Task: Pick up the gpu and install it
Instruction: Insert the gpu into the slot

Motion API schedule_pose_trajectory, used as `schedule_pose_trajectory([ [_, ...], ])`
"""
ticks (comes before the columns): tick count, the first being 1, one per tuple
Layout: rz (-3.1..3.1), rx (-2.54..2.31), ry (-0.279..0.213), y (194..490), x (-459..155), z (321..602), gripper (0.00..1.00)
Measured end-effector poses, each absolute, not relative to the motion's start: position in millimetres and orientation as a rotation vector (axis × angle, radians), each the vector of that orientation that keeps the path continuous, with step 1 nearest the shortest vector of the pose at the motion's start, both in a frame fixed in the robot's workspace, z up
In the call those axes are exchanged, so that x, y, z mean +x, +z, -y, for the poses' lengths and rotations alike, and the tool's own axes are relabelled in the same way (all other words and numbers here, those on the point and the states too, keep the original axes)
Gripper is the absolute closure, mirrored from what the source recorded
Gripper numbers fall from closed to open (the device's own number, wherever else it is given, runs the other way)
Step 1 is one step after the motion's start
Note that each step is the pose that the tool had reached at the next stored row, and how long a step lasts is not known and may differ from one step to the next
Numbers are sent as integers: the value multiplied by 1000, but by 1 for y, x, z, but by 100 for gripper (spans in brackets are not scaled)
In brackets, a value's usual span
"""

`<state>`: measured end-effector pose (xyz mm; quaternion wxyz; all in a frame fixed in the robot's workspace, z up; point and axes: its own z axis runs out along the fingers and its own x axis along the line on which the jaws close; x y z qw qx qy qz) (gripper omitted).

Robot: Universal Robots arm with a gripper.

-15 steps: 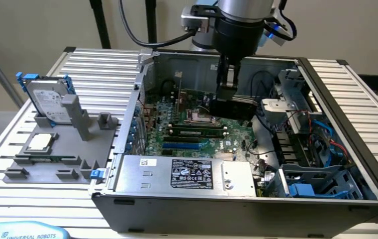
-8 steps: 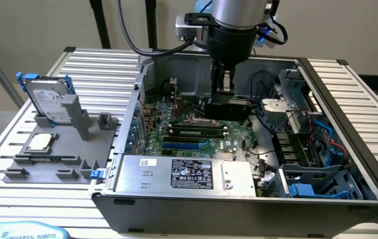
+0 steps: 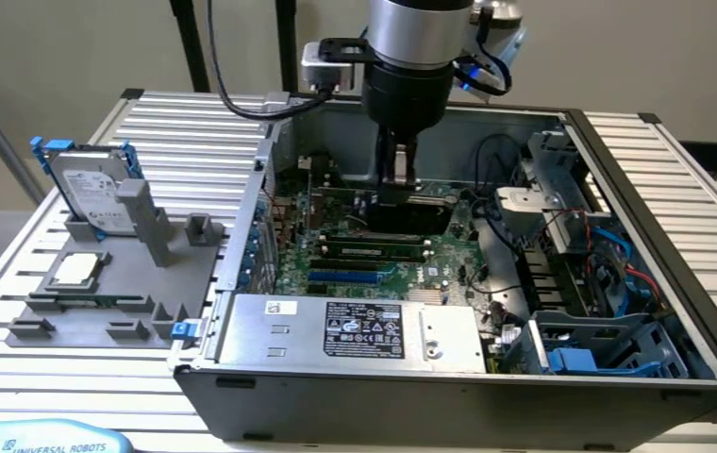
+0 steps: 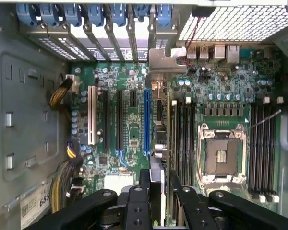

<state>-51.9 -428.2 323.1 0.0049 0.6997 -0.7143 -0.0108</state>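
Reaching down into the open dark-grey computer case [image 3: 459, 406], the black two-fingered gripper [image 3: 396, 181] [image 4: 159, 178] pinches the gpu [image 3: 407, 212] [image 4: 168, 143], a thin green circuit card with one dark face and a silver end bracket. The card stands on edge above the green motherboard [image 3: 372, 260] [image 4: 129, 120], just beside the long blue expansion slot [image 4: 146, 120]; whether it touches the board I cannot tell. On the exterior view's left, well apart, a grey fixture [image 3: 144, 283] carries a silver hard drive with blue rails [image 3: 88, 189] and a small square silver chip [image 3: 75, 271].
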Motion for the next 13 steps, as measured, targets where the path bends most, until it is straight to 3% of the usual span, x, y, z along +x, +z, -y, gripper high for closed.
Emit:
schedule_pose_trajectory([
  [13,2235,2200,-26,305,-82,439,73],
])
